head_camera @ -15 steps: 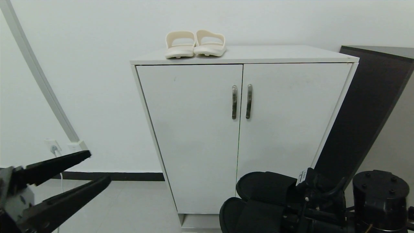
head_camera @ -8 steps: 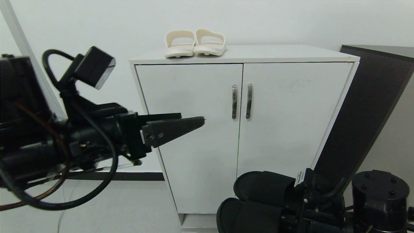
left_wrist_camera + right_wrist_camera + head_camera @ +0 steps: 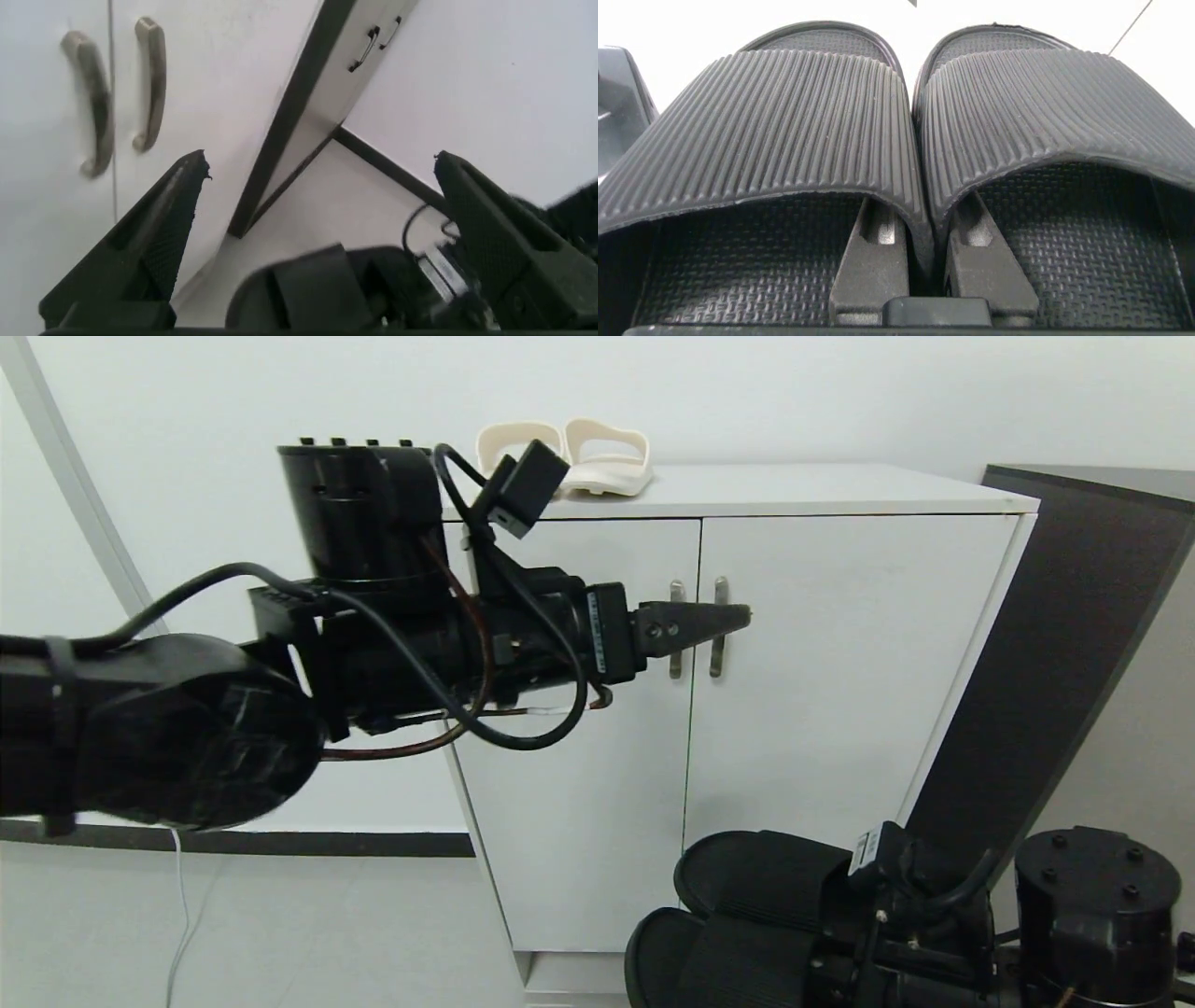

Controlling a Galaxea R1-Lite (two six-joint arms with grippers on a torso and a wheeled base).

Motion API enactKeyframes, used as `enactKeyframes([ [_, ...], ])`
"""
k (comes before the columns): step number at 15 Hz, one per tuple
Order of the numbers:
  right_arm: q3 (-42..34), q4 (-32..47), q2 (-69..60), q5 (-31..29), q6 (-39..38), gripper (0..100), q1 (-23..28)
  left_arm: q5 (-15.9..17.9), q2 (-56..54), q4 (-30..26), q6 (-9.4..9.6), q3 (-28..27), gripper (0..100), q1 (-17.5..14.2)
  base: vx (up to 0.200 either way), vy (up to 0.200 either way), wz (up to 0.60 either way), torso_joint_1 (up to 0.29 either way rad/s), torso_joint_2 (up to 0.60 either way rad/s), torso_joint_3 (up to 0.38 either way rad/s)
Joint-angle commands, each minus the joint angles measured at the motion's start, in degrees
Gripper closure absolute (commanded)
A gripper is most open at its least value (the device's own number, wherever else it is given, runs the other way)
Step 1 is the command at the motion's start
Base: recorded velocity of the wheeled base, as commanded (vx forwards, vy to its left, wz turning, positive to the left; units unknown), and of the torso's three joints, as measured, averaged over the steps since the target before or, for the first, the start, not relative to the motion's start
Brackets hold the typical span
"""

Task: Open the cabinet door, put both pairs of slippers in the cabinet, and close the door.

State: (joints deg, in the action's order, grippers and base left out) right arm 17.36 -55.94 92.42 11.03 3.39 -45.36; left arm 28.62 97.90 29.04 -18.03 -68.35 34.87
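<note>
Cabinet [image 3: 840, 728] doors are both shut in the head view; the white unit stands against the wall with a dark panel [image 3: 1055, 663] just beside it on the right. The cream slippers [image 3: 607, 462] sit side by side on its top, toward the left, and the two handles [image 3: 717, 658] stand upright on either side of the centre seam. The left gripper [image 3: 738, 616] is stretched across the front of the left door, its tips level with the handles and overlapping them; whether they touch cannot be told from here. The black slippers [image 3: 747, 887] are low at the right, before the cabinet's foot. In the left wrist view, the left gripper [image 3: 318, 196] has its fingers [image 3: 159, 233] spread wide with nothing between them, and the handles [image 3: 93, 103] lie off beyond one finger. In the right wrist view, the right gripper [image 3: 929, 275] is clamped on the black slippers [image 3: 803, 112], one finger inside each slipper, pinching their adjoining side walls together
</note>
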Motion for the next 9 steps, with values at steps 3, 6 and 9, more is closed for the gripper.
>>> enactKeyframes([
  [3, 0.0, 0.0, 0.2, 0.0, 0.0, 100, 0.0, 1.2, 12.1, -0.3, -1.04, -10.4, 0, 0.6, 0.0, 0.0, 0.0, 0.0, 0.0, 0.0],
  [6, 0.0, -0.1, 0.9, 0.0, 0.0, 100, 0.0, 1.1, 14.9, -1.4, -3.06, -15.7, 0, 1.1, 0.0, 0.0, 0.0, 0.0, 0.0, 0.0],
  [9, 0.0, -0.1, 0.9, 0.2, -0.2, 100, 0.1, -2.8, 15.2, -2.6, -3.42, -17.9, 0, 1.9, 0.0, 0.0, 0.0, 0.0, 0.0, 0.0],
])
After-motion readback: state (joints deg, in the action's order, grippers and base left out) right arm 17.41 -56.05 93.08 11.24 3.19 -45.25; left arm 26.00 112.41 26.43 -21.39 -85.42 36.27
